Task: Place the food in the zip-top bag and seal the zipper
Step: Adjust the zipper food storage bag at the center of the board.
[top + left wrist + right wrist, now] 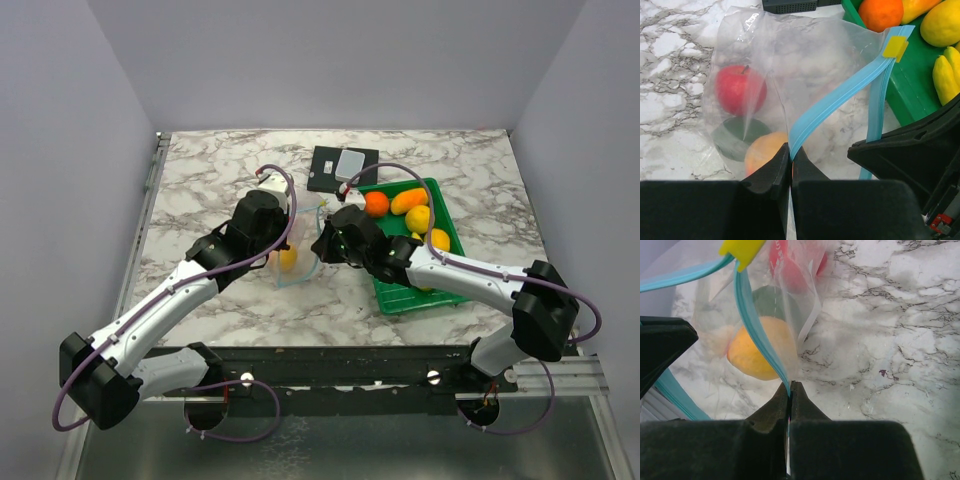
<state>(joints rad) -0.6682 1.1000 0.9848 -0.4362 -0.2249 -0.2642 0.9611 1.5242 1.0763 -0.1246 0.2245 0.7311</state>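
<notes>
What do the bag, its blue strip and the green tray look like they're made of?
Bag: thin, soft clear plastic film, glossy; it creases and the red apple shows through. Blue strip: thicker ribbed plastic, duller, carrying a hard-looking yellow slider. Green tray: probably rigid moulded plastic, smooth with a slight sheen.

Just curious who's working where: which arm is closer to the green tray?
The right. The right arm crosses above the green tray's left edge, jaws shut on the blue zipper. The left arm pinches the same zipper across the bag, farther from the tray.
</notes>
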